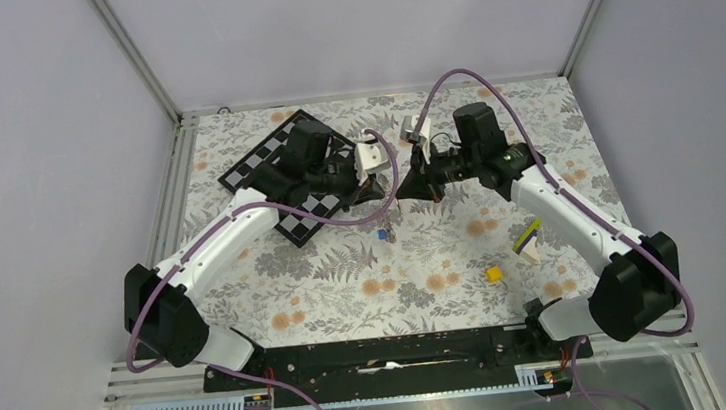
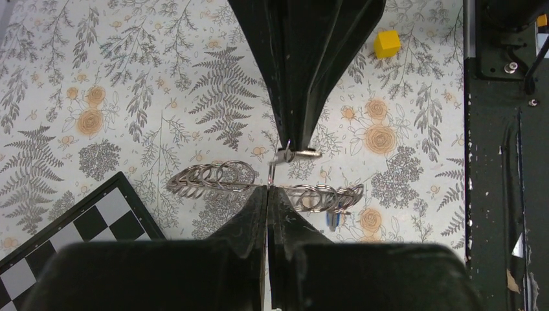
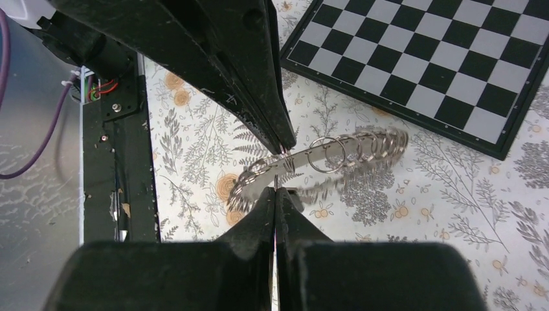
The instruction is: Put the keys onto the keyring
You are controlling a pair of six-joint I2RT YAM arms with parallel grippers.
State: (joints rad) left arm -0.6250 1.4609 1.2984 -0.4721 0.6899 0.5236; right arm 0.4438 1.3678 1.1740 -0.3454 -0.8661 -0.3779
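Note:
The keyring [image 2: 213, 176] is a silver loop of small linked rings, held in the air by my left gripper; it also shows in the right wrist view [image 3: 330, 152]. My left gripper [image 2: 268, 189] is shut on its thin wire at the middle. My right gripper [image 3: 276, 189] is shut on a small key, its tip [image 2: 294, 150] just opposite the left one. In the top view both tips meet, left gripper [image 1: 381, 191] and right gripper [image 1: 406, 189]. The blue key [image 2: 332, 220] sits just under the loop's right part, also in the top view [image 1: 382, 233]. The black key is hidden.
A black-and-white chessboard [image 1: 270, 164] lies at the back left, under the left arm. A yellow cube [image 1: 493, 274] and a purple-and-lime stick [image 1: 528, 236] lie at the right front. The black base rail [image 1: 384, 356] runs along the near edge.

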